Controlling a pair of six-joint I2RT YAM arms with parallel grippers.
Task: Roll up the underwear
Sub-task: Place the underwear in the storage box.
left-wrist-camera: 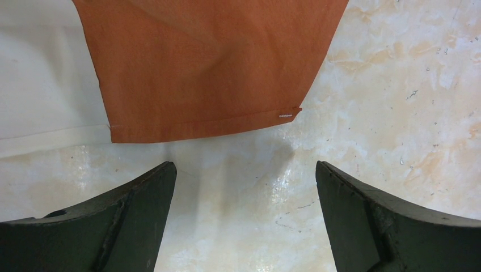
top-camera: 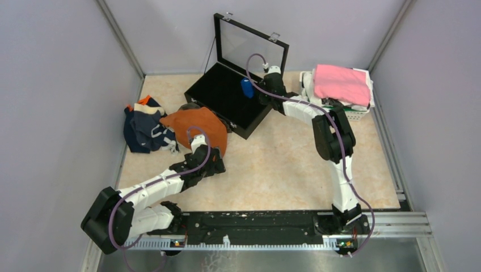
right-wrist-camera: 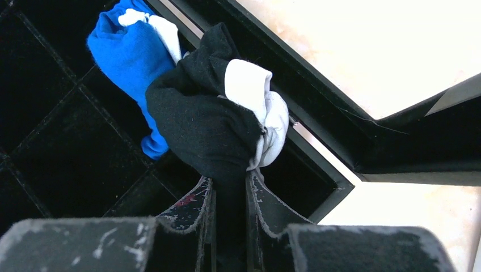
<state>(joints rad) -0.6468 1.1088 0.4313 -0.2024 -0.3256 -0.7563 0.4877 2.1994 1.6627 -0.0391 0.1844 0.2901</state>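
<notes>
Underwear, black with a white waistband [right-wrist-camera: 204, 124]: bunched into a rough roll and pinched between the near-closed fingers of the right end effector [right-wrist-camera: 228, 180], the black fabric passing through the narrow gap. The bundle's long axis runs straight out from the fingertips, with the waistband folded along its right side in the wrist view. It sits over the corner compartment of the open black case [top-camera: 218, 90]. I cannot tell whether it rests on the floor of that compartment.

Blue roll [right-wrist-camera: 127, 51]: lies in the case just beyond the black one and touches it. Its long axis runs diagonally along the divider grid, white trim at the far end.

Rust-orange underwear [left-wrist-camera: 210, 62]: spread flat on the bench [top-camera: 283, 170], just left of the case front. The hem faces the left end effector [left-wrist-camera: 244, 165] and runs nearly crosswise to the fingers. The left end effector's jaws are spread wide and empty, just short of the hem and not touching it. Pale fabric [left-wrist-camera: 39, 73] lies against the orange piece on its left.

Unrolled heap of navy underwear and other pieces [top-camera: 144, 127]: at the far left of the bench.
</notes>
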